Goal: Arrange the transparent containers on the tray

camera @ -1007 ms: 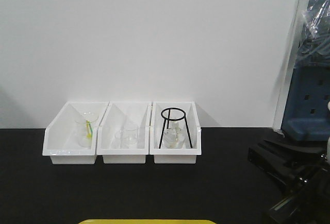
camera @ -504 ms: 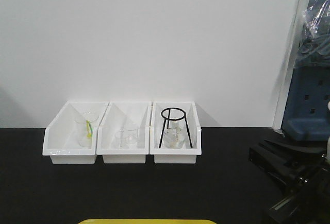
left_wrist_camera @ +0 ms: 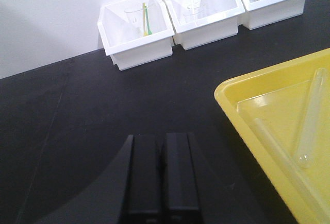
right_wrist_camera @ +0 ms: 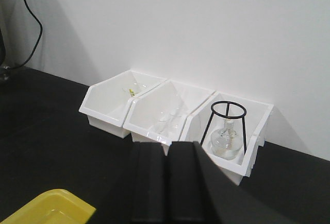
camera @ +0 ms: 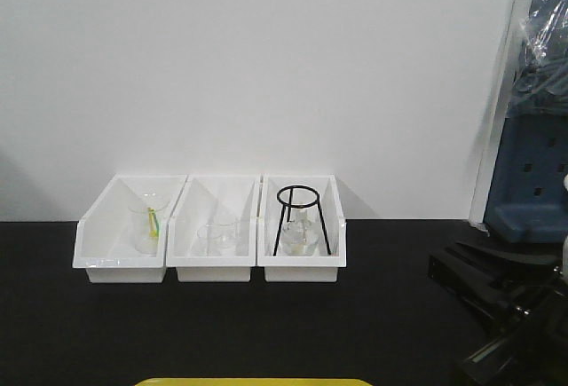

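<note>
The left claw (left_wrist_camera: 161, 175) sits at the bottom centre of its wrist view, its two black fingers pressed together on nothing, low over the black table (left_wrist_camera: 77, 110). The right claw (right_wrist_camera: 167, 183) is likewise closed and empty at the bottom of its own view.

To the right of the left claw lies the yellow tray (left_wrist_camera: 232, 98), already holding two clear tubes (left_wrist_camera: 309, 116) laid flat. The rest of the glassware waits in three white bins (camera: 213, 262) against the wall: a beaker (camera: 148, 222) with a green stick in the left bin, another beaker (camera: 219, 233) in the middle, and a flask (camera: 302, 235) under a black wire stand (camera: 300, 217) in the right. By my reading the job has barely begun; three pieces are left.

Only the left wrist view shows the tray's inside; the front view catches just its edge at the bottom. The right wrist view shows the flask most clearly.
</note>
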Tool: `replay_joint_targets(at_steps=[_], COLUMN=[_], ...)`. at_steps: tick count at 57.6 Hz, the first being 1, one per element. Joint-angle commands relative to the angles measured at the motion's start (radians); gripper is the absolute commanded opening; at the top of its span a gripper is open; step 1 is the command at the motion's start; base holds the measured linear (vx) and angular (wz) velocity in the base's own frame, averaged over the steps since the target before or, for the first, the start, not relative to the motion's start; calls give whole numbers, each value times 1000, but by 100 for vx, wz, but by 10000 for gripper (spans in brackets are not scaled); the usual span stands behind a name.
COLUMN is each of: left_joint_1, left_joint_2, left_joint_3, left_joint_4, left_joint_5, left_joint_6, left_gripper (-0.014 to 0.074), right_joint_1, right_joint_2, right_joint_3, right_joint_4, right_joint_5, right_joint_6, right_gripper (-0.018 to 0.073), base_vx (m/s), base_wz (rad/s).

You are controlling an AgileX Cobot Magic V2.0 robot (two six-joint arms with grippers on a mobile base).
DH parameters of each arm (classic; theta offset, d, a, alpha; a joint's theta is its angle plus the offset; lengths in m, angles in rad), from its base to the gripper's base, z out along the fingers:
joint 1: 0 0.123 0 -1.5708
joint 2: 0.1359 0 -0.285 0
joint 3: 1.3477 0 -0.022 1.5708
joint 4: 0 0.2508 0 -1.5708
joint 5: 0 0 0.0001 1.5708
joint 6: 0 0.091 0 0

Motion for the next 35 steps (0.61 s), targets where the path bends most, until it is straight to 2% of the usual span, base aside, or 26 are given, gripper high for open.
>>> replay_joint_targets(at_steps=[1,35], left_joint_1=[-6,-6], left_joint_2=[-24,-24], left_joint_3=[37,37], left_joint_4=[-3,-3], left_joint_5=[-77,-77], left_joint_6=[-7,-6], left_gripper=[-6,-6], right_joint_1=[-4,-4], right_joint_2=[-8,-6], right_joint_3=[-32,-32], right_joint_4=[6,6], right_joint_5=[-32,-32], right_joint_6=[-1,-1], right_gripper=[-13,-13], base_vx=[0,0], base_wz=[0,0])
